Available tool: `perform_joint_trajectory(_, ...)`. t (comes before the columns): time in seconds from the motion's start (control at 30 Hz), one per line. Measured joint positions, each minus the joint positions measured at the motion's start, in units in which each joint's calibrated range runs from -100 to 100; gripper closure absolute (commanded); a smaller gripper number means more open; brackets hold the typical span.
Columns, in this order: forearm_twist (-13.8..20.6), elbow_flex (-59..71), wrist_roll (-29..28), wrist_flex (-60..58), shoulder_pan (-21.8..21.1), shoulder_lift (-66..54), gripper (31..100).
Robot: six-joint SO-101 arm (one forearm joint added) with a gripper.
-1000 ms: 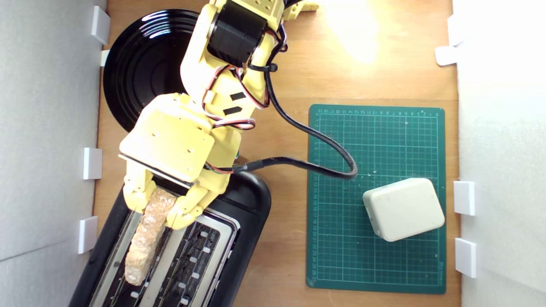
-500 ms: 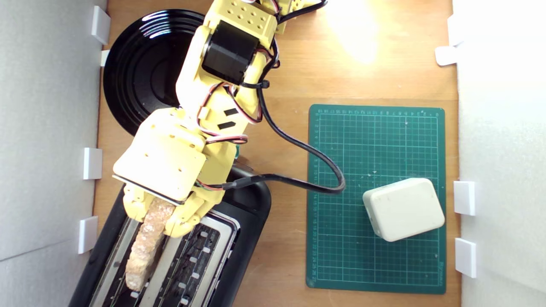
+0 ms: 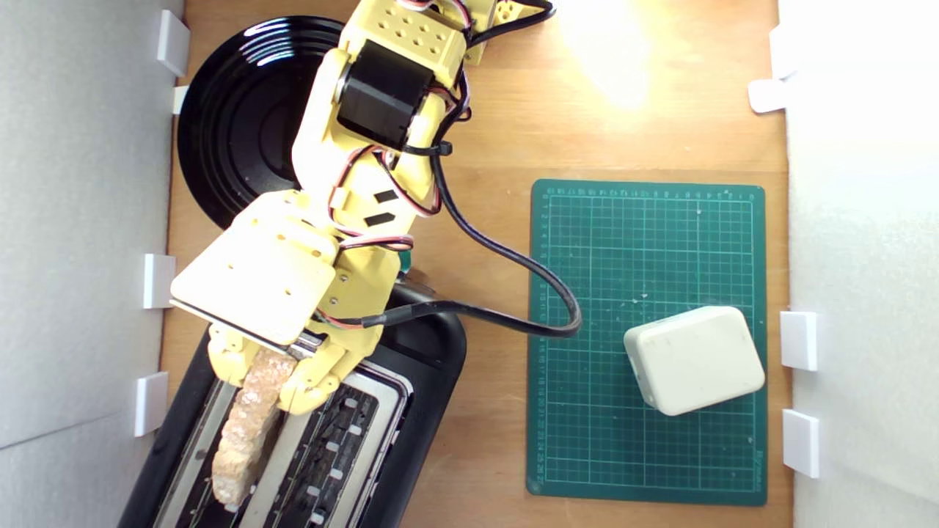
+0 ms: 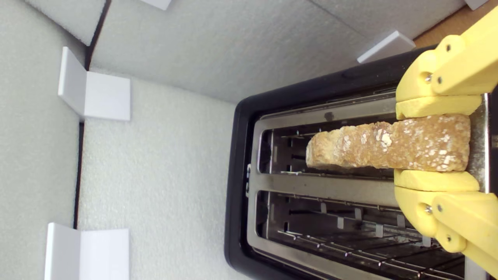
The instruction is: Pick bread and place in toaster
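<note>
insertion step: my claw (image 4: 435,143) clenched on the bread slice (image 4: 385,147), edge-on over the toaster (image 3: 411,411) slot; next i'd lower, then release.

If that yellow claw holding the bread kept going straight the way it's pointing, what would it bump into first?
Probably the toaster. The gripper points down at its top, with the bread lined up over one slot. The bread would likely enter that slot first, then the fingers would meet the metal rim beside it. Depth is hard to judge.
</note>
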Motion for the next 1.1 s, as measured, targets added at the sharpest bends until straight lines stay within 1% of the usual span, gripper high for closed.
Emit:
perform_joint_trajectory(0.07,-1.2,-0.1,0.9,0.0,0.3,0.0,74.8)
perform_joint_trajectory(0.17,-4.8,-0.1,2.7,0.0,2.4,0.0,74.8)
perform_joint_trajectory(0.27,-5.5,-0.1,3.3,0.0,3.1,0.1,74.8)
perform_joint_trajectory(0.47,-5.8,-0.2,4.9,-0.1,3.6,0.3,74.8)
perform_joint_trajectory(0.9,-5.8,-0.6,4.9,-0.7,3.6,2.9,74.8)
perform_joint_trajectory(0.97,-5.8,-0.6,4.9,-0.7,4.1,3.2,74.6)
perform_joint_trajectory(1.0,-5.8,-0.6,4.9,-0.7,4.1,3.2,74.3)
perform_joint_trajectory(1.1,-5.8,-0.6,4.9,-0.7,4.1,3.2,67.3)
